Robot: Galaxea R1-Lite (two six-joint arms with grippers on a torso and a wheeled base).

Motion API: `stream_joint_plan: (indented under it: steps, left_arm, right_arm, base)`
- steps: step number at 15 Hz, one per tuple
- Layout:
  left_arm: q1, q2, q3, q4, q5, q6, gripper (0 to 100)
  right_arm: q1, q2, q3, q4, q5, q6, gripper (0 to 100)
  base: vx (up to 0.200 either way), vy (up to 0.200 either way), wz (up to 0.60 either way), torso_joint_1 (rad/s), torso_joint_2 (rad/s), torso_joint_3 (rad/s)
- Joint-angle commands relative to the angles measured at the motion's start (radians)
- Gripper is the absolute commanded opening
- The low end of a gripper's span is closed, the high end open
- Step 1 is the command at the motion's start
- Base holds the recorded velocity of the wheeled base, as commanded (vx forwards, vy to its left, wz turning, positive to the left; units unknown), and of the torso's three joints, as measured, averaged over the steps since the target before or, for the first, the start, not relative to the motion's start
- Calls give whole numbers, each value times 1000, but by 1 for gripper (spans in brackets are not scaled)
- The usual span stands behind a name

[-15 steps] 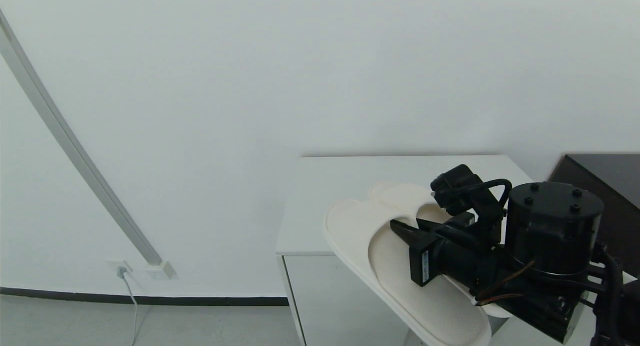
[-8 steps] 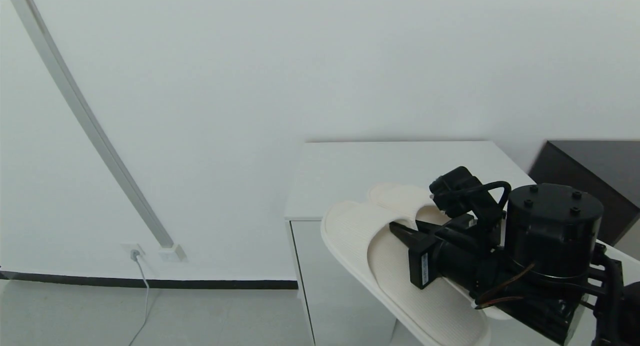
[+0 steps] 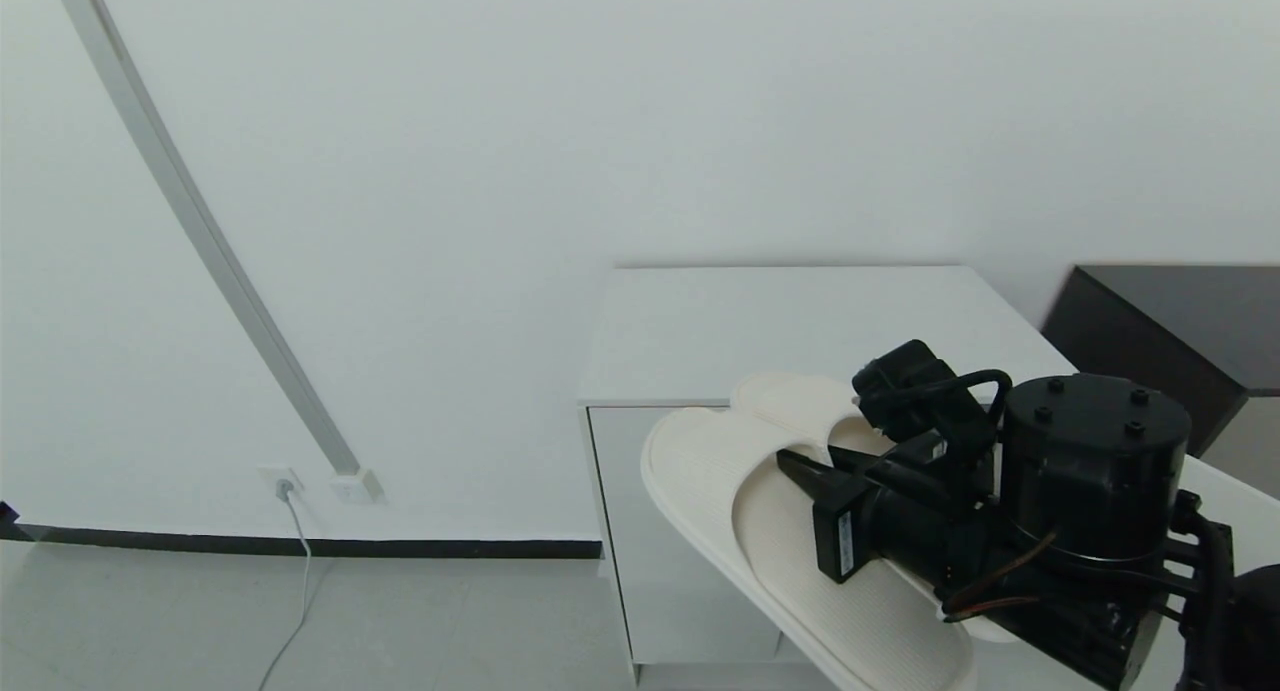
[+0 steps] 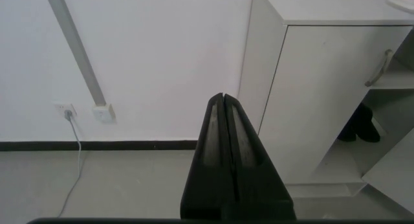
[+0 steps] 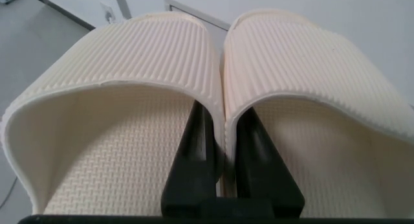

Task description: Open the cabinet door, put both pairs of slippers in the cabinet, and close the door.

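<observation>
Shifted since 1 s back: whole head pic. cabinet (image 3: 790, 311), wall conduit (image 3: 200, 231) and socket (image 3: 283, 483) all re-placed together in frame, cabinet top higher up, more of its front and of floor (image 3: 150, 621) on show. So cam/robot move, not obj move. Same spot in frame for right arm + load over all three pics. Reads as squaring up to cabinet w/ one pair in hand; prob. mid-carry, placing not yet begun.

Nearest: right tool (image 3: 800, 463) clamped on slippers (image 3: 700, 471), held up in air in front of cabinet front, toes pointing away and toward robot's left. Left tool (image 4: 224, 100) pressed fully closed, nothing in it, aimed toward cabinet's left front corner.

Farther back: cabinet against white wall, conduit and socket well apart to its left.

View diffs. From right wrist cam: grip detail, one of the fingers (image 5: 194, 143) inside each slipper, the two adjoining strap walls pinched between. From left wrist cam: cabinet front, w/ a door (image 4: 323, 107) lying flush, handle (image 4: 381, 65) at its edge, and just beside it an open bay w/ shelves, dark shoes (image 4: 359, 127) on one. Judged from that: access already open, room left on shelves. From head cam that side masked by right arm.
</observation>
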Motion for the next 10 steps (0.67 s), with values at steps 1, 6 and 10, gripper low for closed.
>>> stream_joint_plan:
  steps: [1,6,10]
  left_arm:
    - [1,0,0,0,1,0,0]
    - [1,0,0,0,-1,0,0]
    - [1,0,0,0,-1,0,0]
  right_arm:
    - [5,9,2,-1,1,1,0]
    - [4,11,11,-3,1,3,0]
    - [4,2,16,-15,1,1,0]
  base:
    - [0,0,0,0,0,0]
    - [0,0,0,0,0,0]
    - [0,0,0,0,0,0]
